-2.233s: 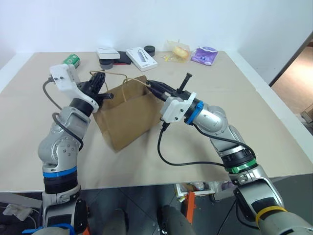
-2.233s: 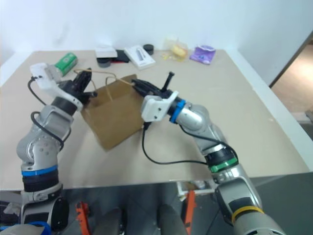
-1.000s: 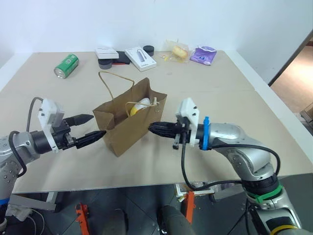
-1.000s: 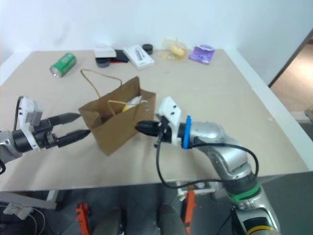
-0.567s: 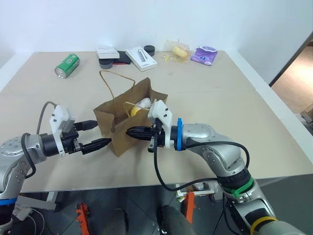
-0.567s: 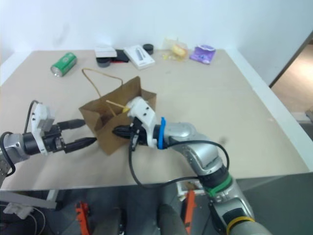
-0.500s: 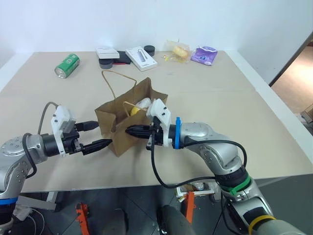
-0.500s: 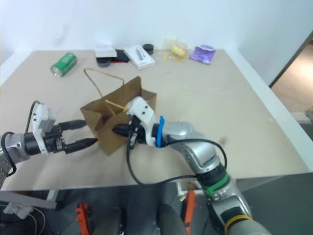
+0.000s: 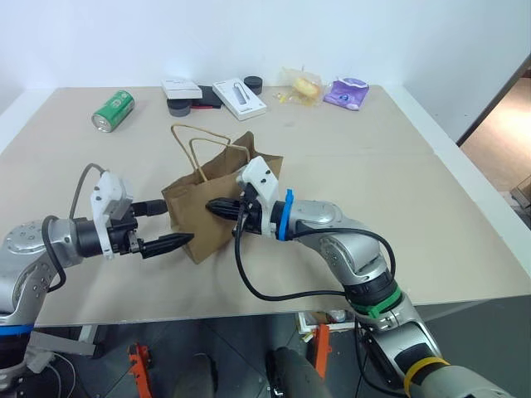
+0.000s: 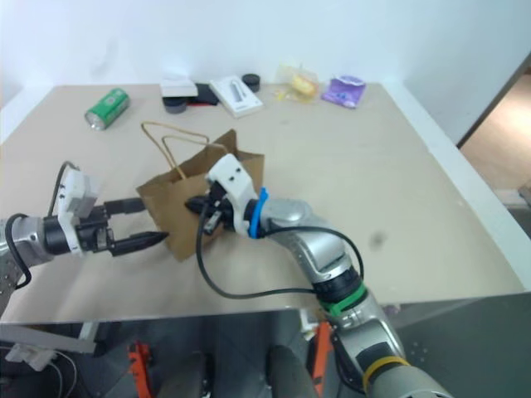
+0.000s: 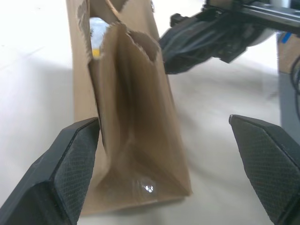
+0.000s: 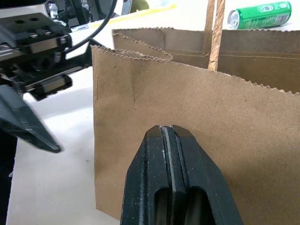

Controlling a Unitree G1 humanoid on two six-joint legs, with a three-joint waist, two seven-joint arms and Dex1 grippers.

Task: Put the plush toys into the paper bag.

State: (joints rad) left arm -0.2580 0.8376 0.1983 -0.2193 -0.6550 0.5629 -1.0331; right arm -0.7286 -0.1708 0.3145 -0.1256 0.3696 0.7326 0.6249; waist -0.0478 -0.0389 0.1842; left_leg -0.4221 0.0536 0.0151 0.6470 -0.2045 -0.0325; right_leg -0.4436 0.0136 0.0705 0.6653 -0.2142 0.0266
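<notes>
Brown kraft paper bag (image 9: 207, 207) is standing upright on the table (image 9: 348, 166), roughly mid-table, with its twisted-cord handles (image 9: 195, 145) sticking up. Through the bag's mouth in the left wrist view you can see a bit of yellow and white (image 11: 96, 35), which looks like the egg-shaped plush toy sitting inside. Can't make out the brown animal toy from here, so no idea if it's buried in the bag too.

Right claw (image 9: 217, 207) is closed tight with nothing in it, tips pressed up against the bag's near face. Left claw (image 9: 166, 228) is spread wide open, empty, with the bag's narrow side panel just in front of it, between the fingers.

My guess is the step in hand is steadying or tidying up the bag. If so: the paper is light and will tip or crumple, so nudge it gently with the closed claw rather than poking. If the left claw is going to pinch the side fold, close slowly and low on the panel, well below the handles, so the bag doesn't topple over.
</notes>
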